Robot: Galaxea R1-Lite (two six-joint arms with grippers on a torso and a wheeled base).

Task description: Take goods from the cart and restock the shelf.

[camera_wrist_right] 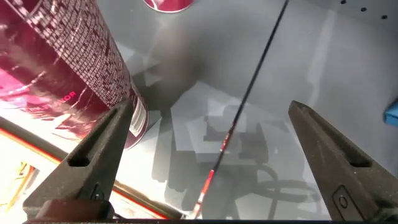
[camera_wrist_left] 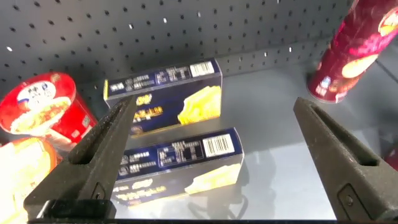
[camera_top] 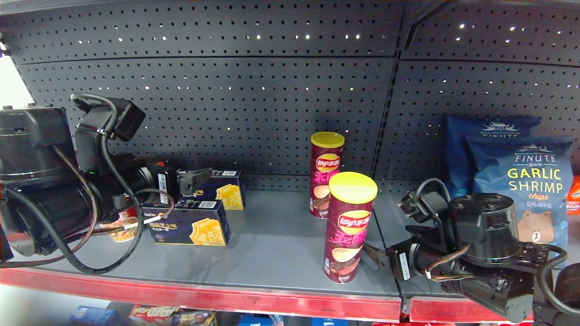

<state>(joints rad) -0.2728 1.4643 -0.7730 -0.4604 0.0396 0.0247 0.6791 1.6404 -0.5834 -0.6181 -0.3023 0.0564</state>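
Note:
Two maroon chip cans with yellow lids stand upright on the grey shelf (camera_top: 276, 244), the front can (camera_top: 349, 226) near the edge and the rear can (camera_top: 324, 174) behind it. Two dark blue cracker boxes lie at the left, a front box (camera_top: 190, 224) and a rear box (camera_top: 224, 190). My left gripper (camera_top: 195, 177) hovers open over these boxes; in the left wrist view (camera_wrist_left: 214, 104) the rear box (camera_wrist_left: 168, 93) and front box (camera_wrist_left: 186, 162) show between its spread fingers. My right gripper (camera_top: 374, 256) is open, just right of the front can's base (camera_wrist_right: 68, 68), holding nothing (camera_wrist_right: 210, 107).
Blue shrimp chip bags (camera_top: 521, 181) lean against the pegboard at the right, with an orange pack (camera_top: 573, 194) beyond. A red noodle cup (camera_wrist_left: 43, 112) stands left of the boxes. The shelf has a red front lip (camera_top: 204, 294). Bare shelf lies between the boxes and cans.

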